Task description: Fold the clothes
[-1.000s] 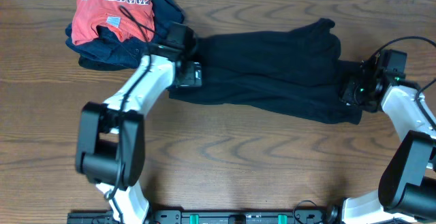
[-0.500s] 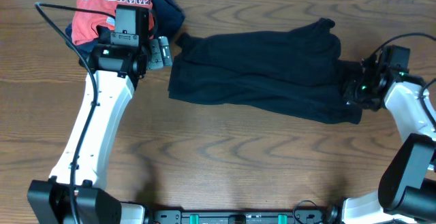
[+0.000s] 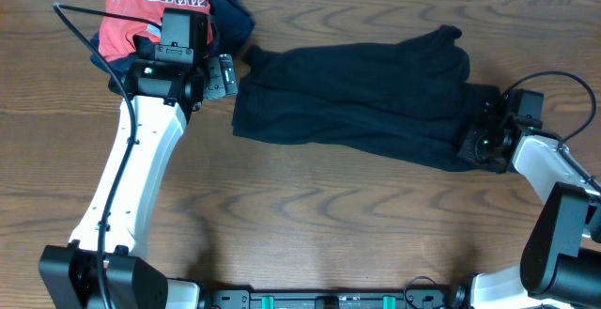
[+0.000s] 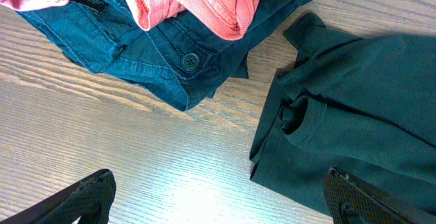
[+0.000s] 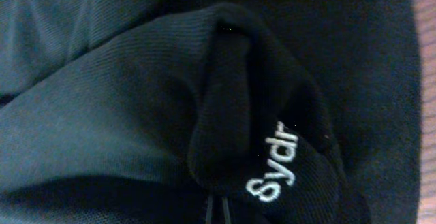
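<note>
Moved: right hand [image 3: 476, 143] has slid slightly toward the near left along the right end of the black shirt [image 3: 366, 93] since half a second ago; the left arm is about where it was.
Black shirt: lies crumpled and stretched out across the middle of the desk [image 3: 329, 224], left to right, with its left edge bunched into a small fold.
Right hand: pressed onto the shirt's right end. The wrist view is filled with dark fabric and a ridge bearing white lettering [image 5: 276, 163] — the hand is clenched.
Left hand: [image 3: 225, 72] released, fingers spread wide and grasping nothing, over bare desk just left of the shirt's left edge.
Pile: red shirt [image 3: 141, 13] on top of a navy garment [image 3: 230, 18], far left — just beside the black shirt's far-left corner.
</note>
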